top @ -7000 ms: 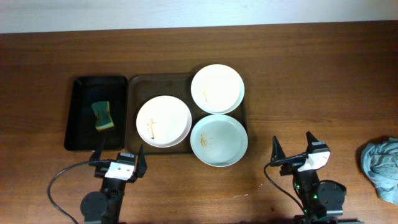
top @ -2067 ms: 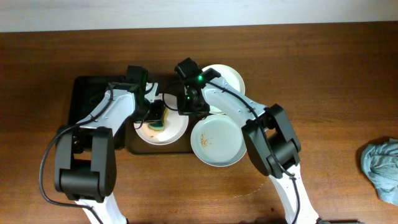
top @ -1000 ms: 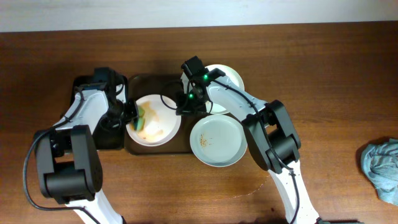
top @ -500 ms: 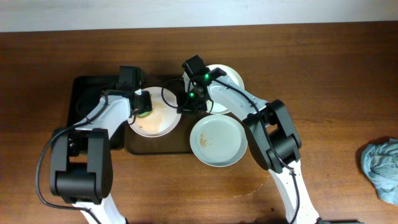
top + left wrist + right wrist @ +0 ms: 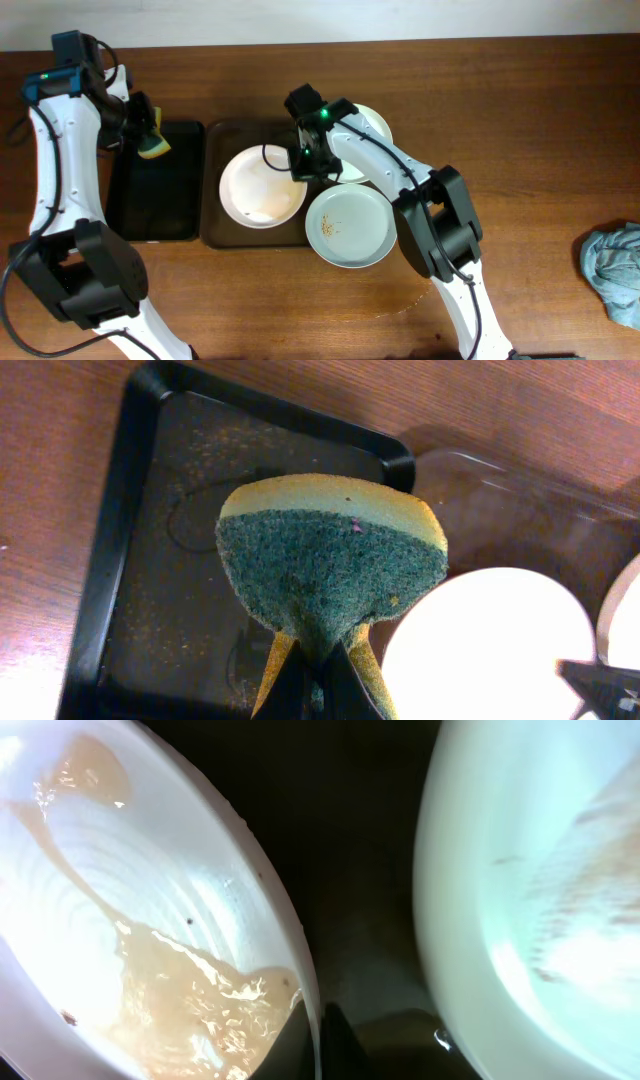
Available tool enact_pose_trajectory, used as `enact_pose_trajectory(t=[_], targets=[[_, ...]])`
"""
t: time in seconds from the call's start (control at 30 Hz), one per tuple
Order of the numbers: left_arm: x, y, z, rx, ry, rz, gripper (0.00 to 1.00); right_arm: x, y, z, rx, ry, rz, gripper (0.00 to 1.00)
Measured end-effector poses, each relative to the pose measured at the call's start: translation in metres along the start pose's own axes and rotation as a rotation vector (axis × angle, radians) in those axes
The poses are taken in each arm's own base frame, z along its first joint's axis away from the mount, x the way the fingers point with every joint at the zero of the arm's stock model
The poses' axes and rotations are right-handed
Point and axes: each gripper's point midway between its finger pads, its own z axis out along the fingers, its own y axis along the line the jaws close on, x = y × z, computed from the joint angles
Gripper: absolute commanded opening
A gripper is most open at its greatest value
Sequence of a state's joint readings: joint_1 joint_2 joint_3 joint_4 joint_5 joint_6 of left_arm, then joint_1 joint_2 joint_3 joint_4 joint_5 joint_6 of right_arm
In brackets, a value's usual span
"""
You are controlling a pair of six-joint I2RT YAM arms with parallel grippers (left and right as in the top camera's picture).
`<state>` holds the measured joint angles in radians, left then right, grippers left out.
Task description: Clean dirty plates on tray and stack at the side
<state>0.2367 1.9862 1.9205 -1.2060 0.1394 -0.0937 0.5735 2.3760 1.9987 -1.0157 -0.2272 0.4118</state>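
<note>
Three white plates lie on the dark brown tray. The left plate carries a pale brown wet film, seen close in the right wrist view. My right gripper is shut on that plate's right rim. The front plate has small brown specks. My right arm partly hides the far plate. My left gripper is raised over the far edge of the black tray, shut on a green and yellow sponge.
A smaller black tray sits left of the brown one, its floor speckled with crumbs. A crumpled blue-grey cloth lies at the table's right edge. Bare wood surrounds the trays.
My left gripper has lifted the sponge off the left plate and swung it up and left, over the black tray's far edge. The right gripper still holds the plate's rim.
</note>
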Motion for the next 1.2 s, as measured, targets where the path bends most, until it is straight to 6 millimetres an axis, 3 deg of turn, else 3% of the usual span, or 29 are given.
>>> enact_pose_trajectory(t=[0.07, 0.13, 0.2, 0.33, 0.4, 0.5, 0.67, 0.9, 0.97, 1.0, 1.03, 1.1, 1.13, 1.2], targets=[[0.000, 0.004, 0.001, -0.003, 0.001, -0.008, 0.00, -0.020, -0.001, -0.049, 0.169, -0.130, -0.045, 0.04], [0.010, 0.006, 0.015, -0.007, 0.034, -0.011, 0.00, -0.034, -0.002, -0.089, 0.330, -0.252, -0.086, 0.04], [0.026, 0.012, 0.038, -0.017, 0.077, -0.017, 0.01, -0.041, -0.004, -0.117, 0.505, -0.359, -0.124, 0.04], [0.057, 0.036, 0.090, -0.096, 0.112, -0.019, 0.00, -0.036, 0.029, -0.164, 0.886, -0.623, -0.254, 0.04], [0.059, 0.045, 0.107, -0.126, 0.078, -0.017, 0.01, -0.036, 0.036, -0.192, 1.036, -0.743, -0.264, 0.04], [0.076, 0.055, 0.120, -0.168, 0.098, -0.024, 0.01, -0.035, 0.040, -0.209, 1.121, -0.814, -0.261, 0.04], [0.072, 0.058, 0.120, -0.189, 0.081, -0.037, 0.00, -0.036, 0.039, -0.212, 1.129, -0.832, -0.247, 0.04], [0.074, 0.060, 0.127, -0.191, 0.065, -0.044, 0.01, -0.033, 0.046, -0.186, 0.959, -0.788, -0.192, 0.04], [0.084, 0.047, 0.125, -0.109, 0.120, -0.048, 0.01, -0.029, 0.049, -0.152, 0.759, -0.647, -0.175, 0.04], [0.083, 0.035, 0.120, -0.038, 0.138, -0.036, 0.01, -0.031, 0.041, -0.129, 0.598, -0.522, -0.131, 0.04], [0.075, 0.023, 0.113, 0.013, 0.123, -0.023, 0.00, -0.035, 0.031, -0.122, 0.518, -0.466, -0.089, 0.04], [0.039, -0.001, 0.069, 0.084, -0.016, 0.040, 0.01, -0.049, -0.001, -0.114, 0.353, -0.365, 0.030, 0.04], [0.030, -0.013, 0.052, 0.102, -0.067, 0.071, 0.01, -0.053, -0.007, -0.107, 0.296, -0.345, 0.057, 0.04], [0.028, -0.045, 0.038, 0.164, -0.098, 0.142, 0.01, -0.048, -0.009, -0.083, 0.214, -0.281, 0.078, 0.04]])
